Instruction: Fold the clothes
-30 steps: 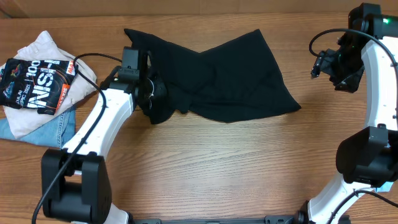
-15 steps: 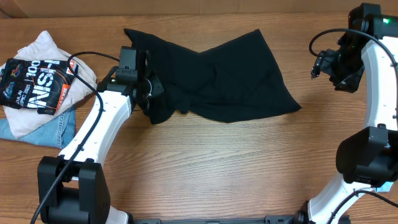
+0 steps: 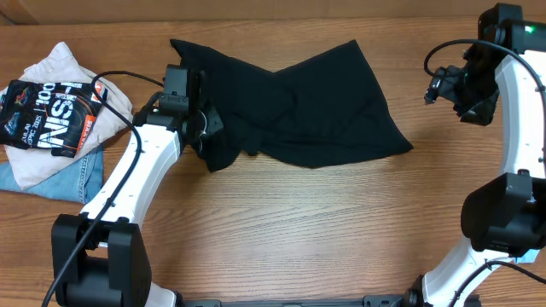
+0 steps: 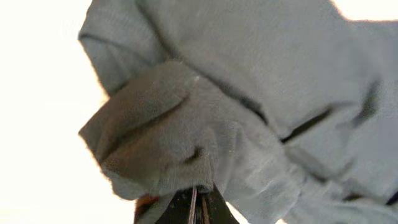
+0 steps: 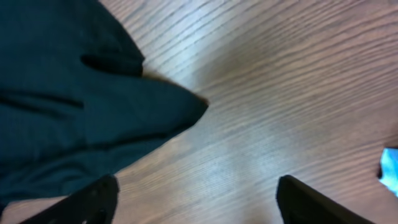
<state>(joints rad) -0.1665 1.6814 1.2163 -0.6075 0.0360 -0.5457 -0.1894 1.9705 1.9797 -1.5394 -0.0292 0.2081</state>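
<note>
The shirt (image 3: 299, 111) lies crumpled on the far middle of the surface (image 3: 299, 230), spreading toward the right. My left pincer (image 4: 200, 198) is clamped together on a bunched fold at the shirt's near-left edge. My right pincer (image 5: 198, 200) hangs with its jaws wide apart over bare wood near the shirt's right corner, touching nothing. At far left I see a pile: a lettered black garment (image 3: 47, 115) on beige cloth (image 3: 60, 64) and denim (image 3: 72, 181).
</note>
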